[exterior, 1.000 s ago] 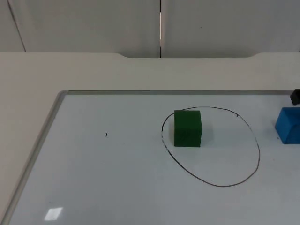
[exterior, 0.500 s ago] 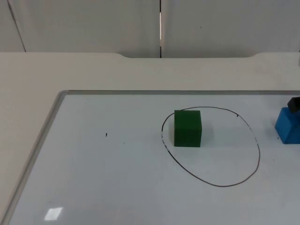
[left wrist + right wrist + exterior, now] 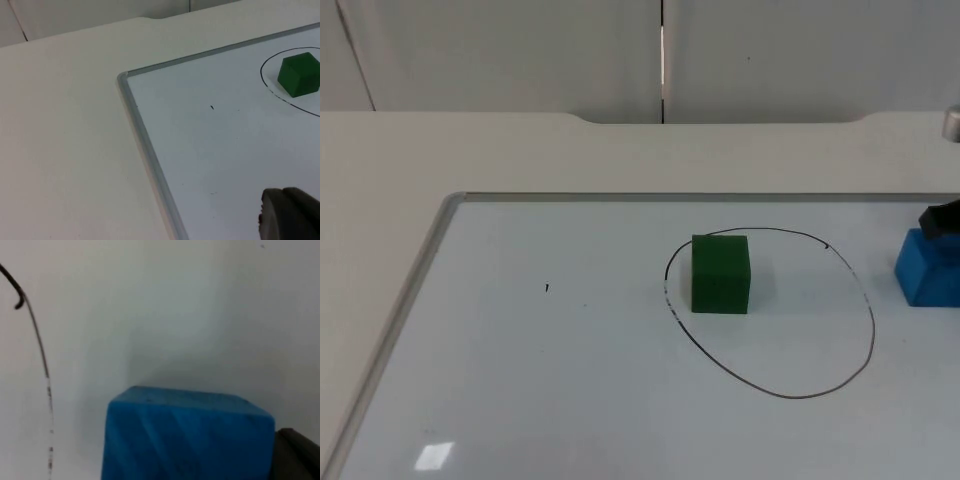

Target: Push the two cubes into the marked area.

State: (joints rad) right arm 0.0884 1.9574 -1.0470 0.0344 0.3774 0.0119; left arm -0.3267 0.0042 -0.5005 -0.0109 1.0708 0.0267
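A green cube (image 3: 720, 273) stands inside the black drawn loop (image 3: 790, 396), close to the loop's left rim. The left wrist view also has the green cube (image 3: 299, 75) and part of the loop (image 3: 272, 90). A blue cube (image 3: 927, 268) sits on the whiteboard to the right of the loop, outside it. My right gripper (image 3: 942, 220) is against the blue cube's far right top edge. In the right wrist view the blue cube (image 3: 187, 435) is very near, with the right gripper (image 3: 297, 455) beside it and the loop line (image 3: 37, 340) beyond. My left gripper (image 3: 290, 217) waits above the board's left part.
The cubes rest on a whiteboard with a grey metal frame (image 3: 415, 290) lying on the cream table (image 3: 380, 170). A small black mark (image 3: 546, 288) sits on the board left of the loop. The grey partition wall (image 3: 520, 50) closes the back.
The right gripper has come down and leftward at the picture's right edge, and the blue cube has slid a little left toward the loop. The green cube has not moved.
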